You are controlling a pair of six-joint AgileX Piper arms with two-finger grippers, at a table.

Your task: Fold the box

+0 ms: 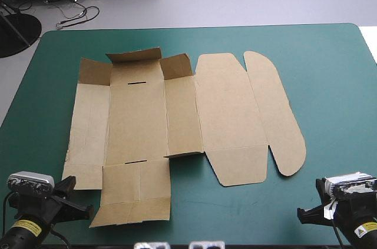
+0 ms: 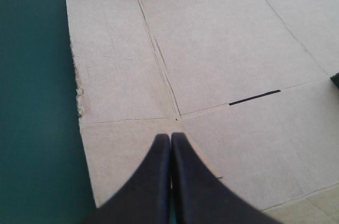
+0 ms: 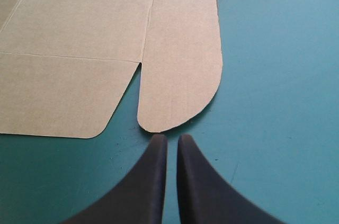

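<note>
Your bench (image 1: pixel 352 30) has a teal-green cover (image 1: pixel 341 155). The box (image 1: pixel 135 125) lies on it as a cut brown sheet, opened out and a little left of the middle. Most of the sheet lies flat. At its far end three short flaps (image 1: pixel 134 56) tilt up off the cover, one in the middle and one at each side of it. The far slot (image 1: pixel 136 83) shows dark just this side of the middle flap, and the near slot (image 1: pixel 135 161) sits on the crease closer to you. On the right the sheet ends in a long rounded flap (image 1: pixel 277 113), flat on the cover. The near flap (image 1: pixel 134 193) reaches toward the bench's near edge.

Your left tool (image 2: pixel 170 138) is closed to one black point with nothing in it. It is over the box's near left part, with the near slot ahead and off to one side. It does not touch the board.

Your right tool (image 3: pixel 168 139) is also drawn together, with only a hairline gap, and grips nothing. It is over bare cover, its tip just short of the rounded flap's near end.

Both tools sit by the near edge, well apart.
</note>
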